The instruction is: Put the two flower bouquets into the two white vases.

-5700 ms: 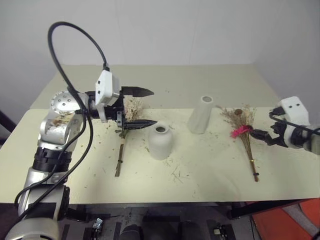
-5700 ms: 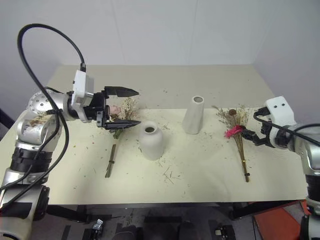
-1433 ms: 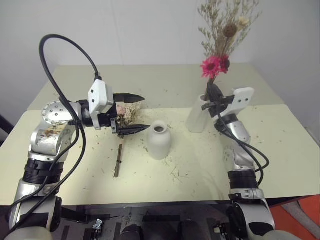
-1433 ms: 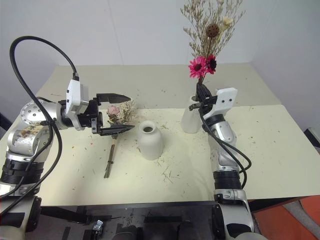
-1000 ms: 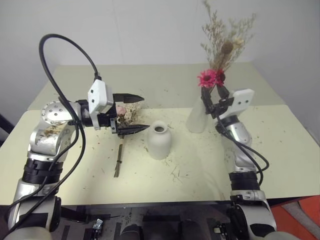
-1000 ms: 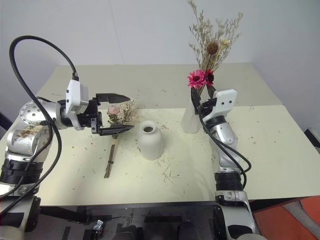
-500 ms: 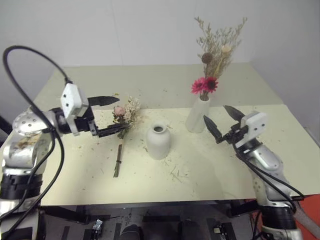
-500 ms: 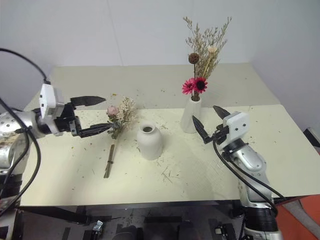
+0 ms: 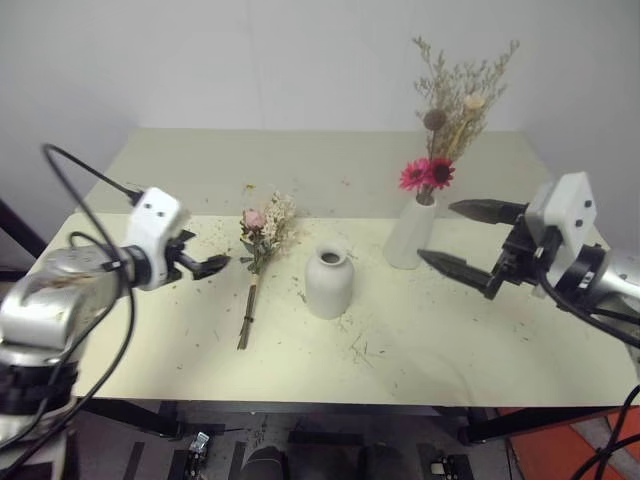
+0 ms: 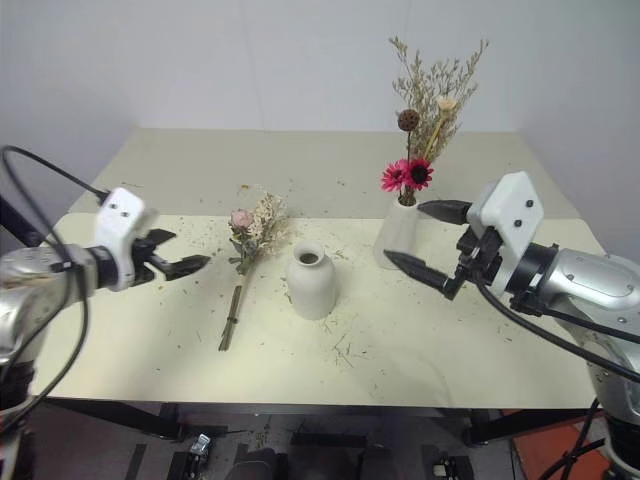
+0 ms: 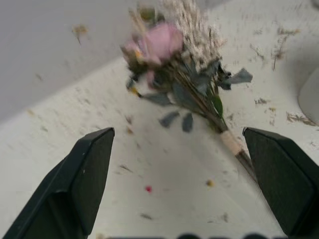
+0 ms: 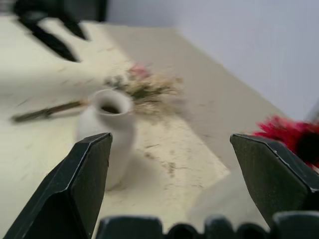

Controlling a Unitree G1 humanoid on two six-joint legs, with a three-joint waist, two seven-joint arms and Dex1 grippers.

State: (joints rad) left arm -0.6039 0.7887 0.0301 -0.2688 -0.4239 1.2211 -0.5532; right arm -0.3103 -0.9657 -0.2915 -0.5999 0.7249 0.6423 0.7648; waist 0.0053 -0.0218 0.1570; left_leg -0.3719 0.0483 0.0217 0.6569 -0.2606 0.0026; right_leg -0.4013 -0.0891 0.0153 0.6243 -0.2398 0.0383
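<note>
The magenta bouquet (image 9: 428,173) stands upright in the tall slim white vase (image 9: 403,238) at the right of the table. My right gripper (image 9: 436,231) hangs open just right of that vase, touching nothing. The pale pink bouquet (image 9: 262,225) lies flat on the table left of centre, its stems (image 9: 246,320) pointing toward the front edge. Right of it stands the short round white vase (image 9: 329,283), with nothing in it. My left gripper (image 10: 180,253) is open and low over the table, left of the pink bouquet (image 11: 169,50) and apart from it.
Loose bits of dried stalk and petals litter the cream table (image 9: 430,340). A seam (image 9: 330,215) runs across the tabletop behind the vases. A black cable (image 9: 85,175) loops above my left arm. A pale wall rises behind the table.
My right gripper opened, let go of the magenta bouquet in the tall vase and drew back to the right. My left gripper sank and moved left, off the pink bouquet. The camera shifted.
</note>
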